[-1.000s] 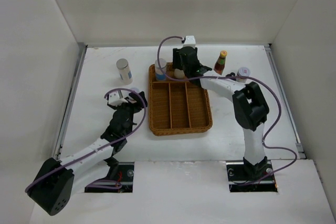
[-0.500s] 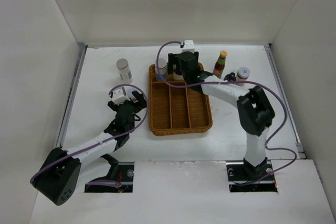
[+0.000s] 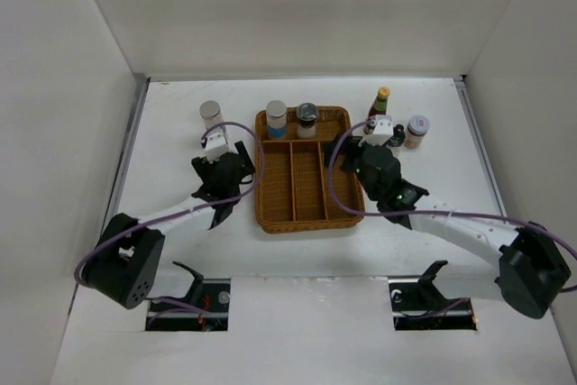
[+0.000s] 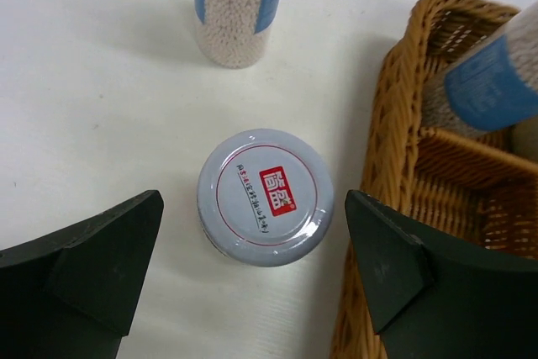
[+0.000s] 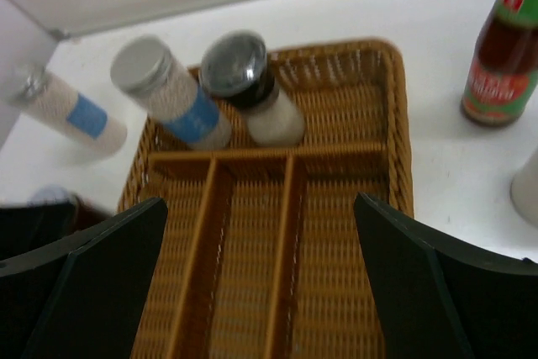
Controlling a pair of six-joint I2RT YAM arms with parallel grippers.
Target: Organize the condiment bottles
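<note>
In the left wrist view a grey-lidded shaker (image 4: 266,197) stands on the table beside the wicker tray (image 4: 395,157). My left gripper (image 4: 252,208) is open, one finger on each side of the shaker, not touching it. A silver-capped jar (image 4: 239,6) stands beyond it. My right gripper (image 5: 261,208) is open and empty above the tray's long compartments. A silver-capped jar (image 5: 164,90) and a black-capped bottle (image 5: 248,86) stand in the tray's far compartment. The dark-red sauce bottle (image 3: 379,104) and another grey-lidded shaker (image 3: 417,131) stand right of the tray.
The brown wicker tray (image 3: 306,214) lies mid-table between my left gripper (image 3: 233,167) and right gripper (image 3: 353,158). White walls close the table at the back and both sides. The loose jar (image 3: 211,116) stands left of the tray's far corner.
My right gripper has drawn back from the tray's far compartment, leaving the black-capped bottle standing there. My left gripper has moved down over the grey-lidded shaker.
</note>
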